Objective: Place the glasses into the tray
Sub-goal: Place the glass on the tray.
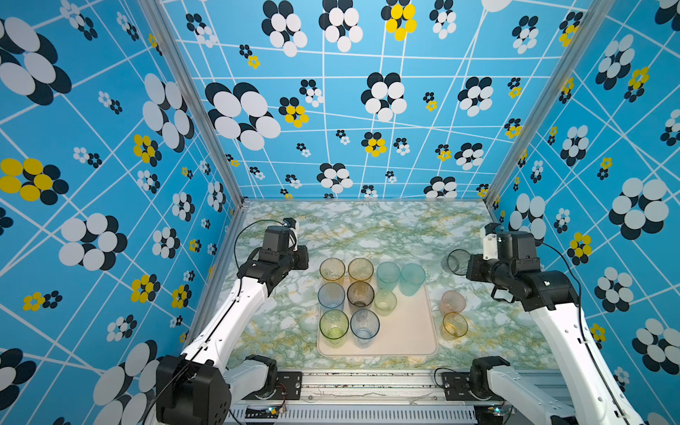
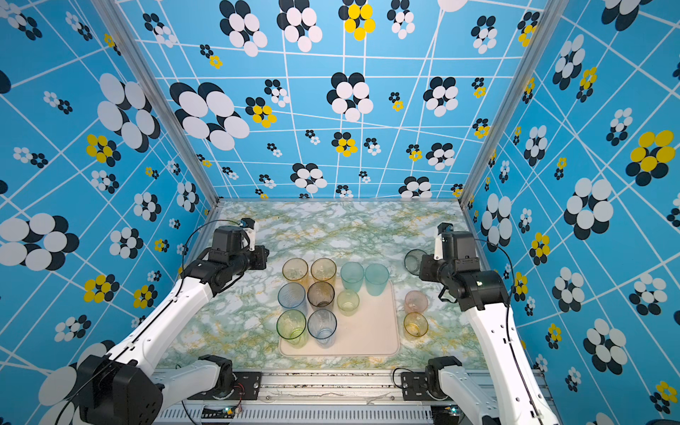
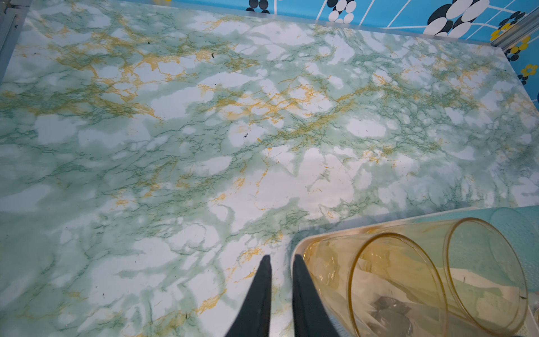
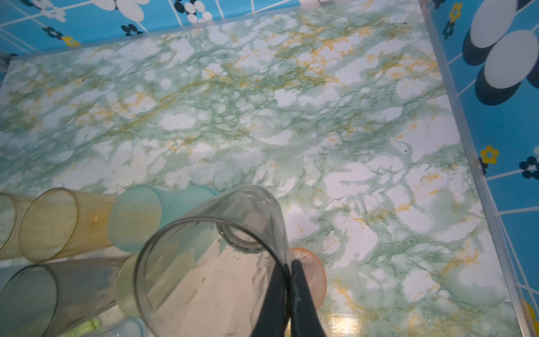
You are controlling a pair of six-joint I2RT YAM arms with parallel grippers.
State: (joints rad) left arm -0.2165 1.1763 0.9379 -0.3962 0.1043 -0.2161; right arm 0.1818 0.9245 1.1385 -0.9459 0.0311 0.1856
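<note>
Starting at the left, the left gripper (image 3: 281,258) hangs over the green-and-gold marbled table (image 1: 368,228), just beside the far left corner of the large pale cream-pink rounded tray (image 1: 404,331). Its black fingers (image 3: 264,291) stand a narrow slit apart with nothing between them.

Nine translucent tumblers stand upright in the tray, crowded to its left and far sides:
- Far row: two tall amber tumblers (image 1: 332,270) and two teal tumblers (image 1: 388,274).
- Middle row: a blue tumbler (image 1: 331,296), a smoky brown tumbler (image 1: 360,293) and a short yellow-green tumbler (image 1: 385,302).
- Near row: a tall yellow-green tumbler (image 1: 333,325) and a second blue tumbler (image 1: 364,325).

Just beside the tray's right rim, a short pink tumbler (image 1: 452,302) and a short amber tumbler (image 1: 455,325) stand on the table.

Furthest right, the right gripper (image 4: 287,262) pinches the rim wall of a clear smoky grey tumbler (image 4: 248,210), one finger inside and one outside. In both top views this tumbler sits tilted beyond the tray's far right corner. It appears lifted, though its base is not clearly seen.
</note>
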